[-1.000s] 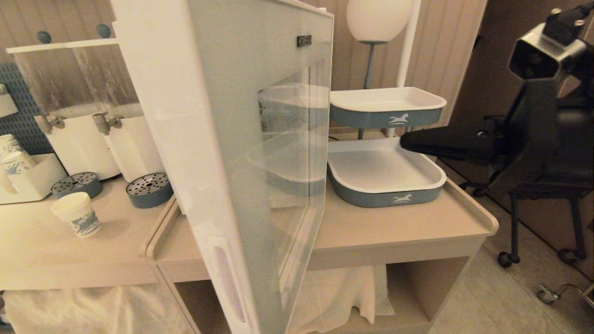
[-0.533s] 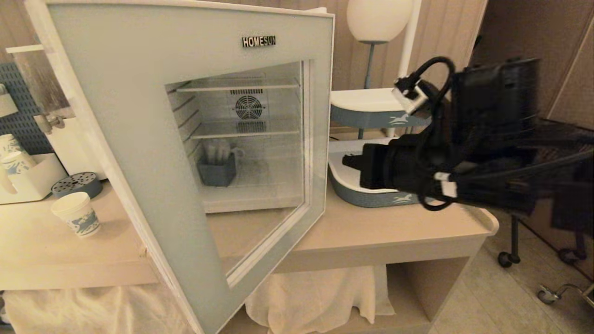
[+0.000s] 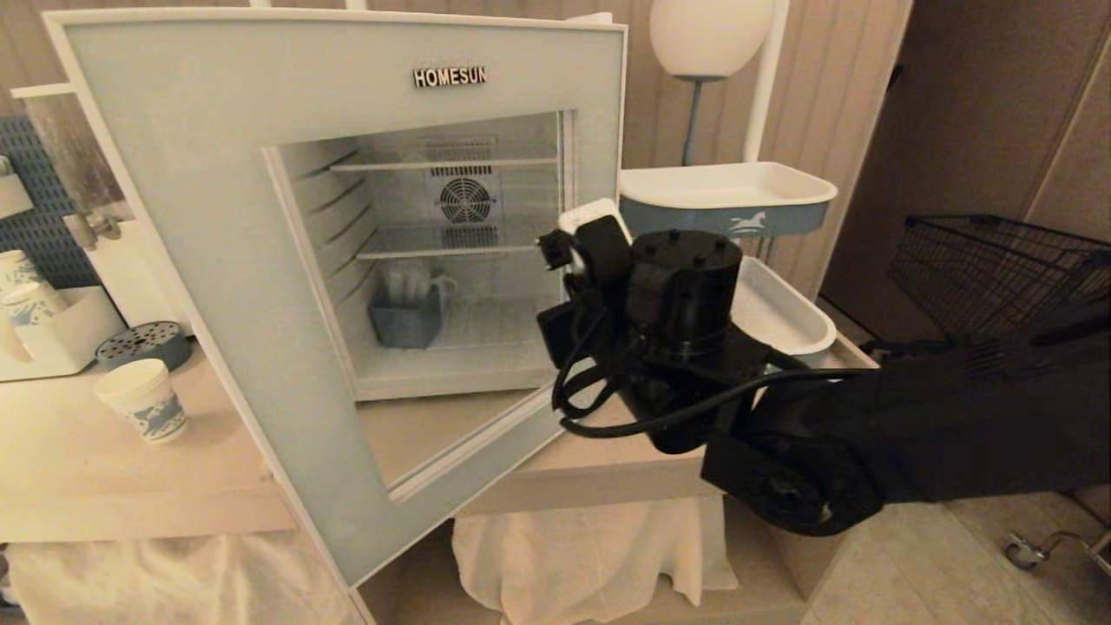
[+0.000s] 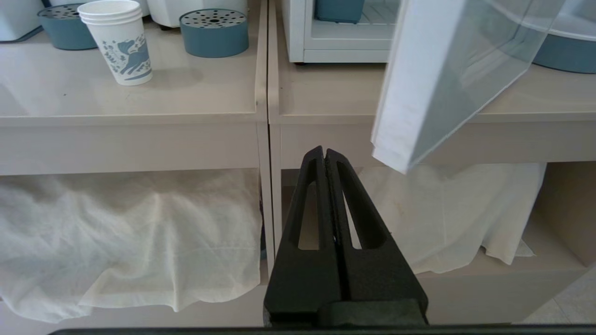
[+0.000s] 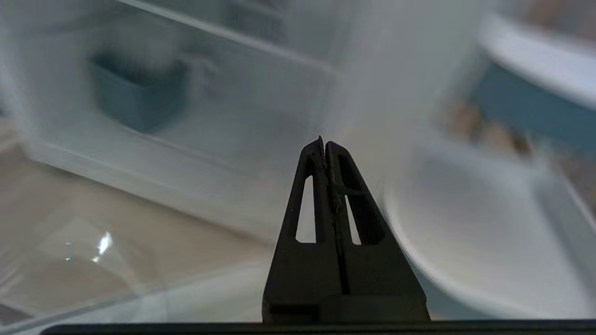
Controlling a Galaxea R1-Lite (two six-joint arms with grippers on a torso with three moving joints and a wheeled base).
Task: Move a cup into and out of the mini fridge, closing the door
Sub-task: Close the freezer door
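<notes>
The mini fridge (image 4: 298,32) stands on the counter. Its door (image 3: 200,217), blue-grey with a glass window and HOMESUN lettering, hangs partly open from its right-hand hinge. The free edge is out to the left, nearer me. The cup (image 3: 143,401), white paper with a blue print, stands alone on the counter left of the fridge (image 4: 118,42). My right arm (image 3: 686,295) reaches in against the door's outer face by the hinge side. My right gripper (image 5: 324,142) is shut and empty; blur hides whether it touches the door. My left gripper (image 4: 324,151) is shut, parked low before the cabinet.
A blue bin (image 3: 404,321) sits inside the fridge behind the glass. Right of the fridge stand two white-and-blue trays (image 3: 725,187) on a tiered rack and a lamp (image 3: 707,35). Drink dispensers with drip trays (image 3: 143,345) and more cups (image 3: 26,299) are at the left. A wire basket (image 3: 998,269) stands on the right.
The door has swung from edge-on towards the fridge and now shows most of its face. My right arm has come in from the right to the door's hinge side. The cup stays put.
</notes>
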